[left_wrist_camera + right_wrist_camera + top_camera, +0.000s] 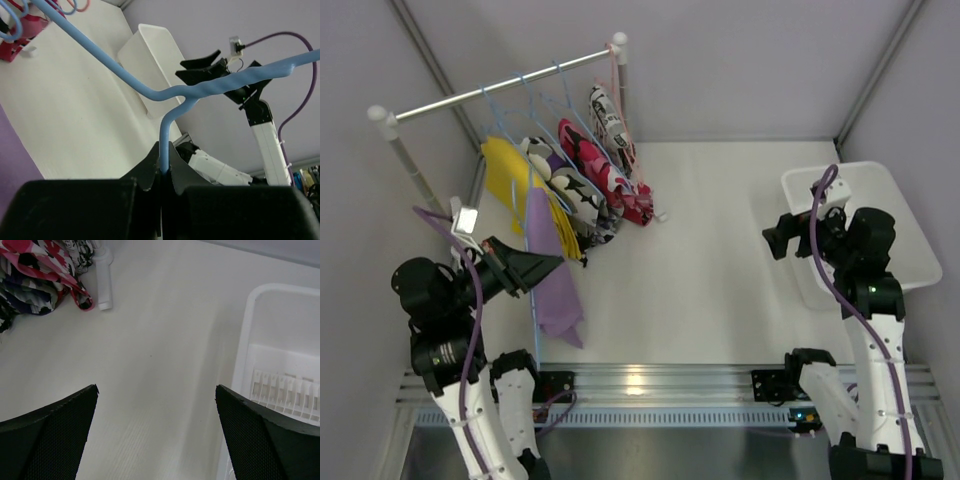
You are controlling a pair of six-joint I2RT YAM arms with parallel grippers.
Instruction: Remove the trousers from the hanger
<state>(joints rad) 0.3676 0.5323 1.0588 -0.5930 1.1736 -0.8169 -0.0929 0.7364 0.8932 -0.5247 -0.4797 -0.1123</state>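
Note:
My left gripper [556, 262] is shut on one shoulder of a light-blue hanger [534, 310], held in front of the rack, away from the rail. The lilac-purple trousers [553, 285] hang from it. In the left wrist view the blue hanger [165, 95] rises from between my closed fingers [150, 167], with lilac cloth [9, 165] at the left edge. Yellow trousers [504, 175], black-and-white print trousers [582, 198] and pink-red print trousers [605, 168] hang on the rail [500, 88]. My right gripper [772, 240] is open and empty; in its wrist view [156, 390] it faces the table.
A white bin [880, 230] stands at the right beside my right arm, and shows in the right wrist view [280, 350] and the left wrist view [150, 55]. The rack's white foot [104, 275] stands by the pink-red print trousers [40, 265].

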